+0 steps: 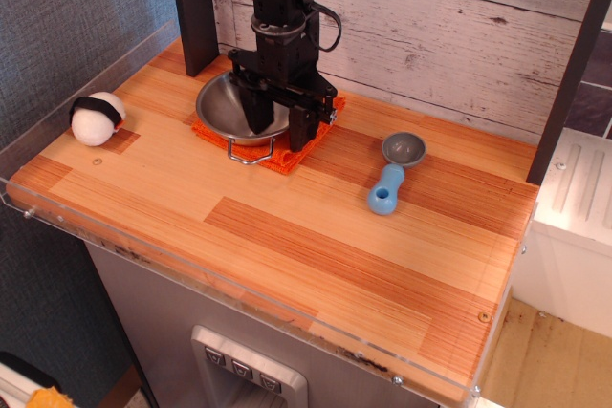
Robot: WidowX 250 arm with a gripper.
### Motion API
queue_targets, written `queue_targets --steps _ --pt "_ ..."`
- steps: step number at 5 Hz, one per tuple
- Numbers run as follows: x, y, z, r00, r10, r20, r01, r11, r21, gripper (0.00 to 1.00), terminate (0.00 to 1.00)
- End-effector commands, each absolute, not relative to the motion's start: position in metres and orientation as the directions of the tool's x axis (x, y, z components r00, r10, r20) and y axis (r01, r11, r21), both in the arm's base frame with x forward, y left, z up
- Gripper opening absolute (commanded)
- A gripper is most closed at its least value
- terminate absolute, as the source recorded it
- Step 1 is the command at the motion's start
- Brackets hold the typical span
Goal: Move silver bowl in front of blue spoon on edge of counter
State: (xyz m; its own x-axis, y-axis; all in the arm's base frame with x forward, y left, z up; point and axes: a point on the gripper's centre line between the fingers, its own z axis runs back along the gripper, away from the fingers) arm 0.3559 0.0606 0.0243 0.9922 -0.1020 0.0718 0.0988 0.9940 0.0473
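A: Describe the silver bowl [229, 109].

B: Round, shiny stainless steel with a smooth hollow, and one thin wire loop handle pokes out at its near edge. It is the largest loose thing here. It sits on an orange cloth [316, 126] at the back of the counter [287, 236], near the plank wall [430, 26].

A: And the gripper [279, 123]?

B: Black, pointing straight down over the bowl's right rim. One finger dips inside the bowl, the other stands outside it over the cloth, so the rim lies between them. The fingers are drawn fairly close, but I cannot tell whether they actually pinch the rim.

A: The blue spoon [390, 182]?

B: Well to the right of the bowl, flat on the wood, its grey scoop toward the wall and its light-blue handle toward the front edge.

A: Anything else?

B: A white ball with a black band [97, 118] near the left edge.
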Motion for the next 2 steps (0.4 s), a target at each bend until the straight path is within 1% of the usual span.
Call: queue_targets --steps 1,2 --pt "0.359 0.063 0.047 0.985 -0.11 0.131 0.102 0.993 0.065 0.0 0.0" --pt "0.355 0.071 0.063 0.982 -0.099 0.16 0.09 0.994 0.066 0.0 0.0"
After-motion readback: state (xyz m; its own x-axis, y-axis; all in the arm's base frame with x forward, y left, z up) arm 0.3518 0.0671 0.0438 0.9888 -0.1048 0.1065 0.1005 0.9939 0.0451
